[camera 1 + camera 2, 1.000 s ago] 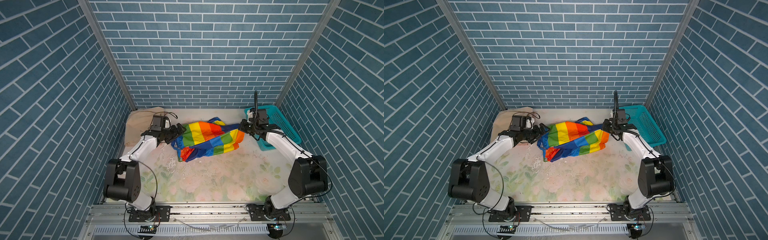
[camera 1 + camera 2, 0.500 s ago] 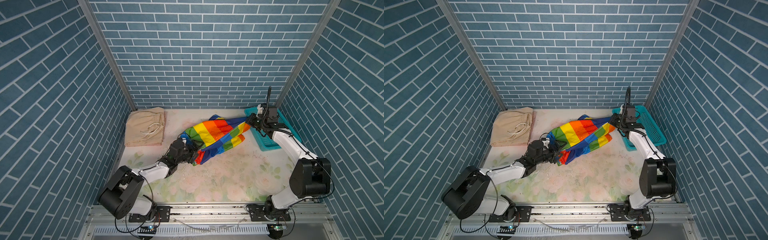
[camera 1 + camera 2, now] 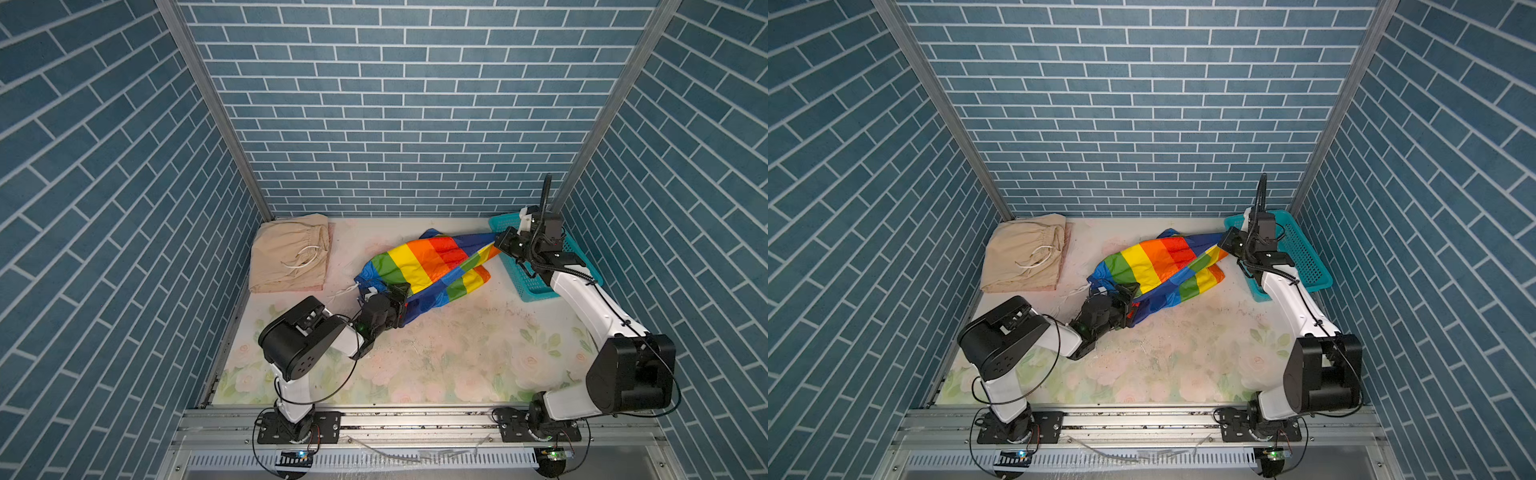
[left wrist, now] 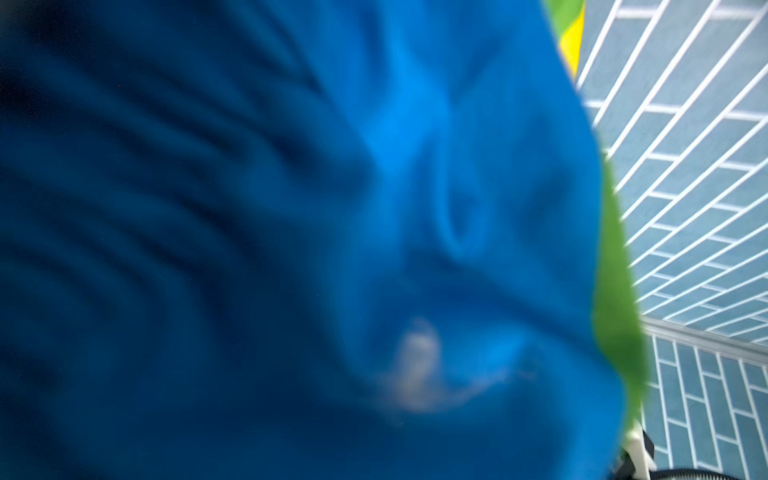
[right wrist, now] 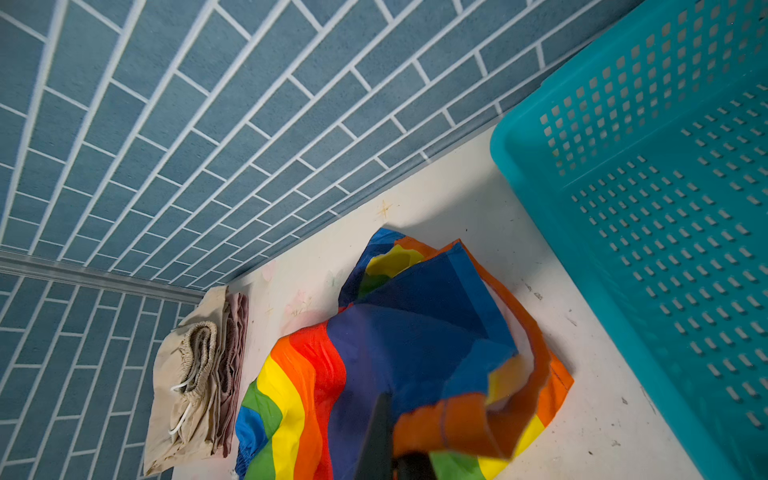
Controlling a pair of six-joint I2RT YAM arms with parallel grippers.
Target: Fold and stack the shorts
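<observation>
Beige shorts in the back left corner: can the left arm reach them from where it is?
Probably yes. The beige shorts lie near the left hand, with bare table between; only the rainbow shorts draped against it might drag along.

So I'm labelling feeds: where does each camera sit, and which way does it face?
Both top views: high at the front, looking down; left arm, right arm show.
Left wrist: on left arm, against blurred rainbow shorts; no claw visible.
Right wrist: on right arm, looks past right claw over beige shorts, basket.
Shared: rainbow shorts everywhere.
</observation>
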